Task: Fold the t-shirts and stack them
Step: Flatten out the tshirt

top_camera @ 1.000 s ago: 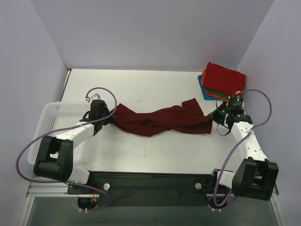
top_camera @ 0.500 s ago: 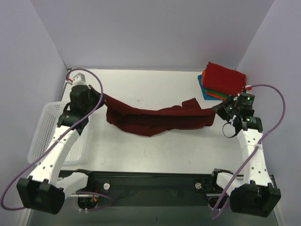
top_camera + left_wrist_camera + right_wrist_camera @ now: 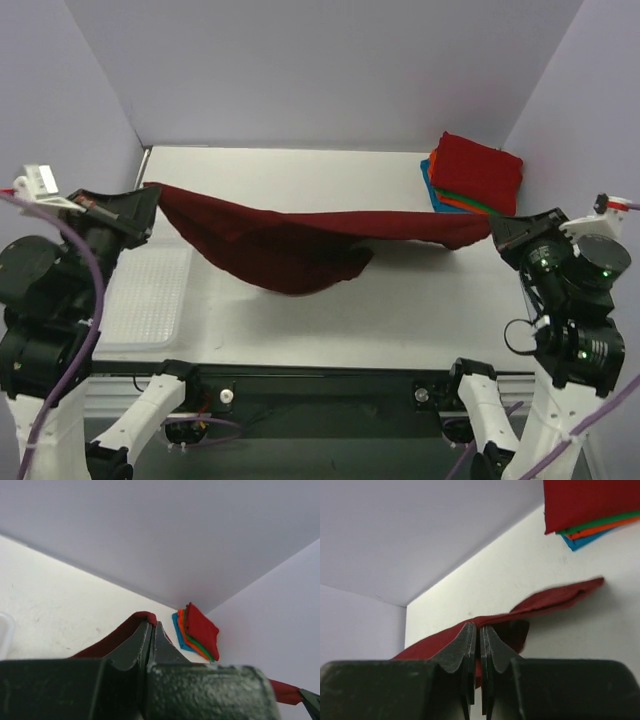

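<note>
Step in hand: we judge this to be the spreading-out step. We hold the maroon t-shirt point(image 3: 285, 250) up between both arms, seemingly clear of the table point(image 3: 420, 310), and no fold has been made yet.
Left gripper point(image 3: 148, 200): our fingers are pressed together on one end of the shirt. In the left wrist view the cloth edge curls over the fingertips point(image 3: 144, 639).
Right gripper point(image 3: 497, 228): it is clamped the same way on the opposite end, and the cloth runs away ahead of the tips.
Where the shirt is: it is strung from one pair of fingers to the other and sags in the middle, with its lowest belly a little toward our left fingers.
Cloth: a soft, matte fabric, bunched into a rope-like band with a loose hanging lobe, not flat.
Folded stack point(image 3: 475, 170): small neat rectangles just beyond our right fingers, bright red on top with green, orange and blue edges beneath.
Basket point(image 3: 150, 300): white plastic mesh, below our left fingers.
Next move: we think it calls for laying the shirt flat on the bare table between our fingers, with tension on the cloth. The bunching suggests we may have to regrasp at the shoulders or hem.
</note>
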### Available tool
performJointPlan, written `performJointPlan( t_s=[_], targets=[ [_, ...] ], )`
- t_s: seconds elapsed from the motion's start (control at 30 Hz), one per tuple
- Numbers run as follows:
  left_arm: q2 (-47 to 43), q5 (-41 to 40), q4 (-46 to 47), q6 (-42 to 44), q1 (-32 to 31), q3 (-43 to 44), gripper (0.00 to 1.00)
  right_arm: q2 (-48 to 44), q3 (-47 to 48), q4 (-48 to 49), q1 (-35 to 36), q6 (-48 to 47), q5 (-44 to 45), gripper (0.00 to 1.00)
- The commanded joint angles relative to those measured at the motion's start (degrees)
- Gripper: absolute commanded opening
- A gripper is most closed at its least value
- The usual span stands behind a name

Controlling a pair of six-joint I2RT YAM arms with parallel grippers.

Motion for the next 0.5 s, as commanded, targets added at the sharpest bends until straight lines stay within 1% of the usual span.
performJointPlan(
  t_s=[0.0,0.07,0.1,0.17,0.2,0.23,0.27,0.33,0.37,0.4,0.43,0.47],
  targets=[
    [-1.1,0.1,-4.0,0.3,0.4,7.2,0.0,-1.6,7.1,-4.8,-0.4,0.3,0.8,0.0],
    [-0.5,-0.1,-3.7,0.2,0.4,9.1,0.0,-0.9,11.8,-5.9,-0.4,0.3,1.5,0.0],
    [1.2,-0.1,-3.7,0.1,0.4,10.9,0.0,0.8,13.2,-5.9,-0.4,0.4,1.3,0.0],
    [3.3,0.3,-2.9,0.2,0.2,12.0,0.0,3.1,15.3,-5.7,-0.4,0.6,0.6,0.0],
    [5.5,0.4,-1.4,0.2,0.3,12.1,0.0,5.7,16.0,-5.4,-0.3,0.4,0.2,0.0],
    [6.6,0.6,0.0,-0.1,0.3,10.9,0.0,7.1,15.8,-4.1,-0.3,0.3,0.0,0.0],
    [7.7,1.0,3.5,-0.5,0.3,9.5,0.0,9.7,15.2,-2.8,-0.4,0.2,-1.4,0.0],
    [11.3,1.9,7.2,-1.1,0.4,5.9,0.0,12.0,11.1,3.0,-0.3,1.0,-3.4,0.0],
    [12.8,2.5,8.9,-1.3,0.4,5.0,0.0,14.6,9.7,5.3,-0.1,1.4,-4.7,0.0],
    [16.1,2.8,12.6,-1.3,0.4,4.2,0.0,16.2,7.2,9.4,0.9,1.9,-4.8,0.0],
    [18.2,3.2,14.3,-1.2,0.5,3.4,0.0,17.9,6.4,11.3,1.7,2.1,-4.7,0.0],
    [20.2,3.6,16.3,-1.0,0.6,2.7,0.0,22.0,5.9,13.0,2.7,2.1,-4.2,0.0]
  ],
)
